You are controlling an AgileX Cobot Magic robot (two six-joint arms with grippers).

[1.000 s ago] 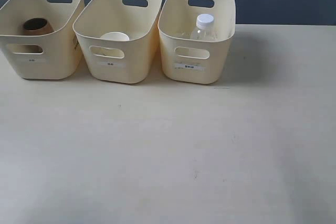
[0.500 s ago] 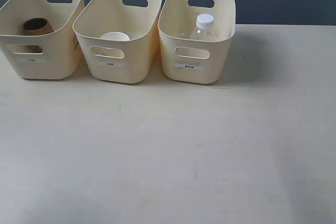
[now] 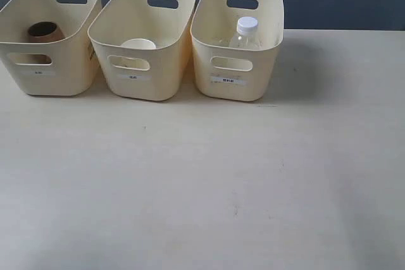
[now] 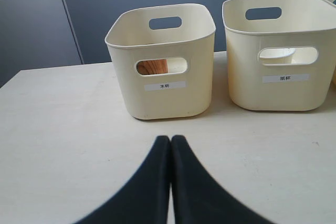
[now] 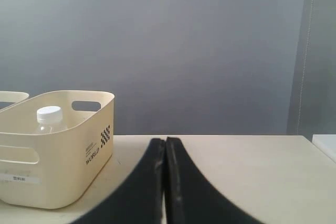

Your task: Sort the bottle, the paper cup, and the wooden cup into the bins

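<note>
Exterior view, left to right along the top of the frame: three bins in a row on the desk [image 3: 202, 181]. Left bin [image 3: 47, 36] holds the wooden cup [image 3: 43, 30], brown rim showing at upper left; the left wrist view also catches its grain through the handle cut-out. Middle bin [image 3: 142, 39] holds the paper cup [image 3: 138, 45], white rim just above the front handle slot. Right bin [image 3: 237, 39] holds the bottle [image 3: 245, 33], upright, white cap above the front wall, upper centre-right of the frame. Each item sits in its own bin, nothing loose on the desk in the lower half of the frame. Neither arm appears in the exterior view. Left gripper [image 4: 170, 139]: jaws pressed together, nothing between them, low centre of its frame, pointing at the left bin, well apart from it. Right gripper [image 5: 165, 141]: jaws likewise closed and empty, low centre of its frame, the bottle's bin off to the left edge. Judgement: sorting looks done, all three items placed; step in hand is idle/retreat at home pose. Next move, if any, calls only for holding both arms clear of the bins; no grasp left to plan.
</note>
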